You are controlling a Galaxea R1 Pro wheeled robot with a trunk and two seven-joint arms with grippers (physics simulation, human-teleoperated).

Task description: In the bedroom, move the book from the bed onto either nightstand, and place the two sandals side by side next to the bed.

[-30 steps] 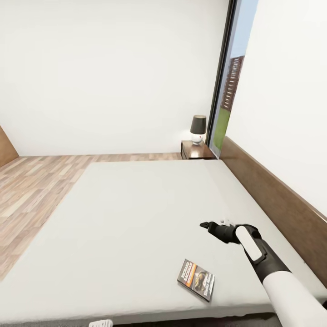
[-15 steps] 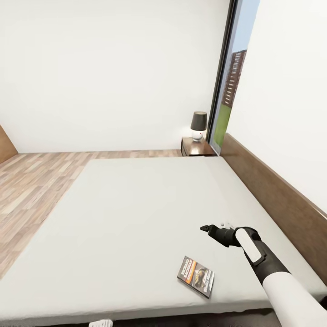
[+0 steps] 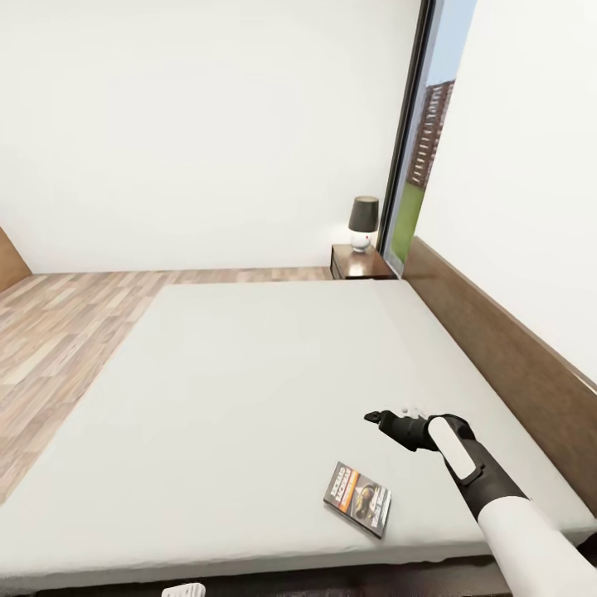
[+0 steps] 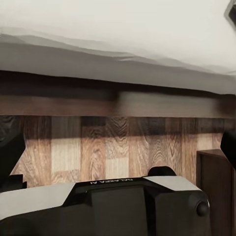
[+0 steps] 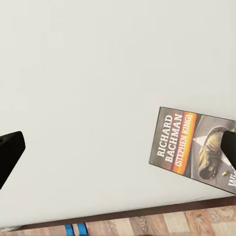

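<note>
The book (image 3: 356, 500) lies flat on the bed's grey mattress (image 3: 249, 373), near its front right corner. In the right wrist view the book (image 5: 194, 147) shows its "Richard Bachman" cover. My right gripper (image 3: 377, 417) hovers open over the mattress, just beyond the book and apart from it; one dark fingertip (image 5: 229, 145) overlaps the book's edge in that view. A strip of the blue sandals (image 5: 73, 229) shows on the floor beyond the mattress edge. A nightstand (image 3: 358, 264) stands at the bed's far right corner. My left gripper (image 4: 118, 147) hangs open beside the bed frame (image 4: 118, 105).
A dark-shaded lamp (image 3: 362, 224) sits on the nightstand. The brown headboard (image 3: 497, 356) runs along the bed's right side, with a tall window (image 3: 423, 141) behind it. Wood floor (image 3: 58, 332) lies to the left. A dark cabinet corner (image 4: 216, 191) stands near the left gripper.
The whole head view has shifted a little, so the camera moved. My right gripper stays open and holds nearly the same spot over the mattress. The book has not moved.
</note>
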